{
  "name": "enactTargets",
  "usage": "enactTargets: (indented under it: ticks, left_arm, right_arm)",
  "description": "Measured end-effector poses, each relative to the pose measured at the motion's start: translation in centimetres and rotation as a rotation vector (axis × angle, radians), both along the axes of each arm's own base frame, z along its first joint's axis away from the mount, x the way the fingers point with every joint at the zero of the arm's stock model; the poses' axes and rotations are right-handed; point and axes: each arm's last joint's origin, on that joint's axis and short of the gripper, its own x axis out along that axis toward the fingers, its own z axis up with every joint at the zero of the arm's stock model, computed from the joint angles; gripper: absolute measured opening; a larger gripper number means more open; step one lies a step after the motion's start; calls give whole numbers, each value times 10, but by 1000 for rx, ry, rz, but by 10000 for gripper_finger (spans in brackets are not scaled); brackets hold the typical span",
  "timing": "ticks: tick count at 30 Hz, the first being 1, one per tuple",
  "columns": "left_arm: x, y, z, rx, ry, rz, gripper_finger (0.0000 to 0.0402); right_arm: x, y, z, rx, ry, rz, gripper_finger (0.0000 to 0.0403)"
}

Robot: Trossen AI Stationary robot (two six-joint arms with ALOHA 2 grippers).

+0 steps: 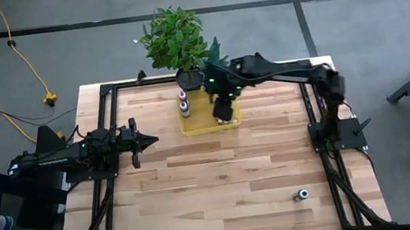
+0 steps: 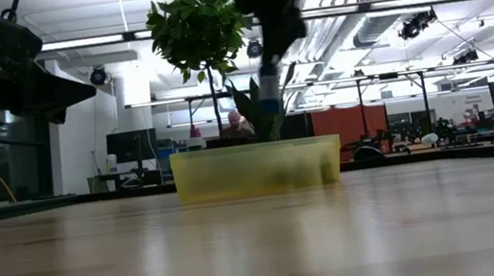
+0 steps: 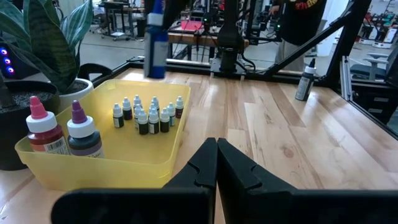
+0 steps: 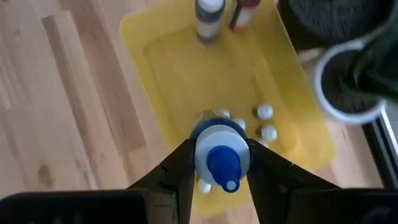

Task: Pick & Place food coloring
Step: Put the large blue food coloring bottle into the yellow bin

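A yellow tray [image 1: 208, 124] sits at the table's far middle. On its floor stand several tiny food coloring bottles [image 3: 149, 115] and two larger ones with a pink cap [image 3: 42, 127] and a purple cap [image 3: 83, 134]. My right gripper [image 4: 219, 152] hangs above the tray, shut on a larger blue food coloring bottle [image 3: 155, 40]. My left gripper [image 1: 142, 141] waits shut and level at the table's left, touching nothing. Another bottle [image 1: 301, 194] stands alone near the table's near right. My right gripper pinches the blue bottle between its two fingers [image 4: 180, 167], on the opposite sides of its upper body just under the white collar [image 4: 219, 142]. The fingers come from above, slanting down. The bottle is lifted clear above the tray, about upright, blue cap up.
A leafy potted plant [image 1: 175, 35] and a second pot [image 4: 348, 87] stand just beyond the tray's far edge, close to my right arm. Black frame rails [image 1: 107, 128] run along the table's sides. Bare wood [image 1: 222, 184] lies between the tray and the near edge.
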Motion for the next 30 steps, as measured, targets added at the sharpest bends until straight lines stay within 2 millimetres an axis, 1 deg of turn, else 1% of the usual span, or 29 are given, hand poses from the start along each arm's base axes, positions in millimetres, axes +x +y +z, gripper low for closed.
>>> enactTargets:
  ticks: [3, 8, 13, 19, 25, 30]
  left_arm:
    - [0, 0, 0, 0, 0, 0, 0]
    - [0, 0, 0, 0, 0, 0, 0]
    - [0, 0, 0, 0, 0, 0, 0]
    - [0, 0, 0, 0, 0, 0, 0]
    - [0, 0, 0, 0, 0, 0, 0]
    - [0, 0, 0, 0, 0, 0, 0]
  right_arm:
    - [20, -6, -8, -6, 6, -6, 114]
    - [42, -10, -22, 47, -5, -131, 114]
    - [56, -9, -40, 107, -22, -280, 114]
    - [75, -6, -60, 145, -91, -425, 114]
    - [91, -4, -81, 156, -127, -488, 114]
    - [98, -1, -96, 177, -116, -519, 114]
